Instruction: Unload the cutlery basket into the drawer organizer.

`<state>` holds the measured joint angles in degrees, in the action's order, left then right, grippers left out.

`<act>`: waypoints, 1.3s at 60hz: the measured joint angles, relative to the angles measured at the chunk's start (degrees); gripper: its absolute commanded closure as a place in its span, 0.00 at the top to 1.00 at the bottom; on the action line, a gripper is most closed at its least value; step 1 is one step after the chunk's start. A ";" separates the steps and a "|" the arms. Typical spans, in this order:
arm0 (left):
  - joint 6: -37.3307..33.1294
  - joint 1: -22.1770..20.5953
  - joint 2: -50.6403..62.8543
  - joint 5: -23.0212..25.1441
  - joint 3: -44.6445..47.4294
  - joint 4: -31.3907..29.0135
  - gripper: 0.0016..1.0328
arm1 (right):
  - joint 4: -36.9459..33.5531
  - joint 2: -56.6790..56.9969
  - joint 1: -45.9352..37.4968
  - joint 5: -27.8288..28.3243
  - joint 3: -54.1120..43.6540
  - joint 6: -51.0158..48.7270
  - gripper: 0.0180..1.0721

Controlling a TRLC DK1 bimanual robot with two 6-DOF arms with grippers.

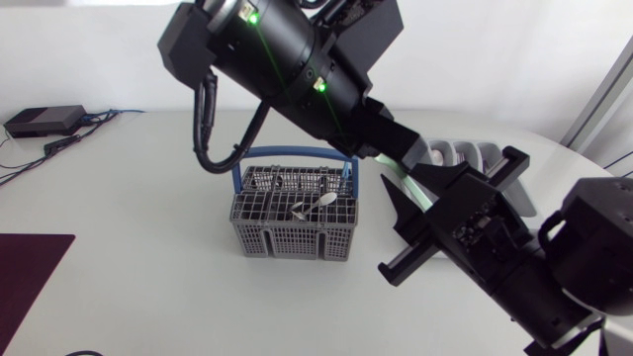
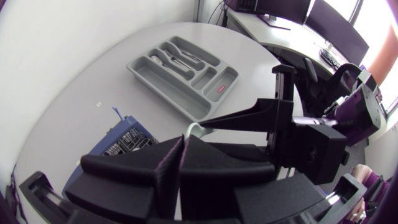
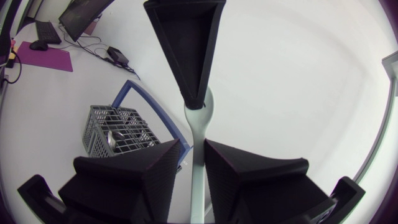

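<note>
Basket (image 1: 292, 243): spoon (image 1: 318, 205); organizer (image 2: 163, 87): some cutlery (image 2: 177, 58); L end effector (image 3: 193, 102) grips utensil (image 3: 198, 163).

The organizer (image 2: 176, 89) lies right of the basket (image 1: 292, 240), a spoon (image 1: 318, 205) inside.

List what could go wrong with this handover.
1. The left gripper holds the pale utensil only by its end; it may slip before the right gripper, with a gap showing beside the handle, closes on it.
2. If dropped, it would likely hit the table between basket and organizer, short of its slot.
</note>
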<state>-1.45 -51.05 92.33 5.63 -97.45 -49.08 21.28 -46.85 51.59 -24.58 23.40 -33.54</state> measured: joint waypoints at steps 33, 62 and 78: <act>0.00 0.44 0.46 -0.09 0.24 -0.57 0.19 | 1.01 -2.38 -0.28 -1.44 0.20 -1.05 0.11; 0.42 2.58 0.31 0.13 0.20 1.70 0.91 | -1.62 -3.19 0.11 -1.01 0.50 -1.53 0.12; -0.76 10.29 -2.49 0.13 -1.51 3.10 0.92 | -12.96 3.72 -2.21 6.58 0.48 -1.70 0.12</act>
<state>-2.22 -40.75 89.84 5.76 -98.96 -45.98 8.32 -43.13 49.39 -18.00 23.88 -35.24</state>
